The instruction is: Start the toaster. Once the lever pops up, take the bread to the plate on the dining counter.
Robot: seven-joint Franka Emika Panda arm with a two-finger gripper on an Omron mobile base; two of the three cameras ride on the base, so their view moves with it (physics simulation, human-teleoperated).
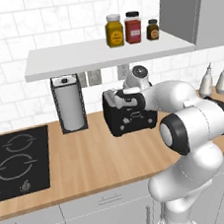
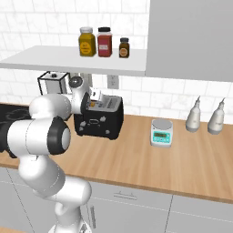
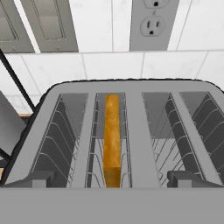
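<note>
Gripper (image 3: 112,178) hangs spread wide above the boxy black four-slot toaster (image 1: 129,114), holding nothing. On the light-wood table (image 1: 90,159), the black cooktop (image 1: 18,160) lies far left, then the tall chrome paper-towel holder (image 1: 69,104), then the toaster. From the hand, the golden-crusted bread slice (image 3: 112,138) stands upright in the toaster's second slot from the left. Right of the toaster sits a small grey kitchen scale (image 2: 162,132).
</note>
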